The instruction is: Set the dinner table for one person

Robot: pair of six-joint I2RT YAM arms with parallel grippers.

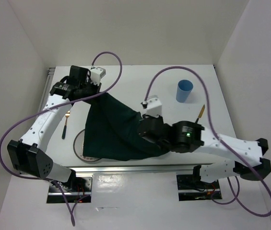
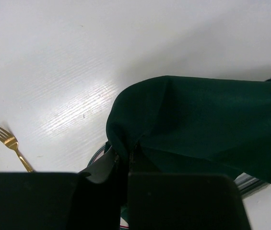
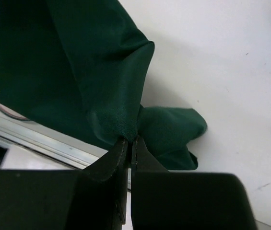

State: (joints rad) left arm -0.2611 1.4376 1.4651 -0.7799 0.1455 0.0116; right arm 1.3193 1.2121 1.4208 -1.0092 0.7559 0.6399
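Observation:
A dark green cloth (image 1: 113, 127) hangs stretched between my two grippers above the white dinner table (image 1: 140, 81). My left gripper (image 1: 93, 91) is shut on the cloth's far corner (image 2: 125, 153). My right gripper (image 1: 145, 125) is shut on another corner (image 3: 125, 132). The cloth partly covers a plate (image 1: 79, 146) near the table's front edge. A gold fork (image 1: 66, 122) lies left of the cloth; it also shows in the left wrist view (image 2: 8, 143). A blue cup (image 1: 184, 91) stands at the back right. A gold utensil with a dark handle (image 1: 200, 112) lies near it.
An aluminium rail (image 1: 135, 167) runs along the table's near edge and shows in the right wrist view (image 3: 39, 139). White walls enclose the table on the far, left and right sides. Purple cables loop over both arms.

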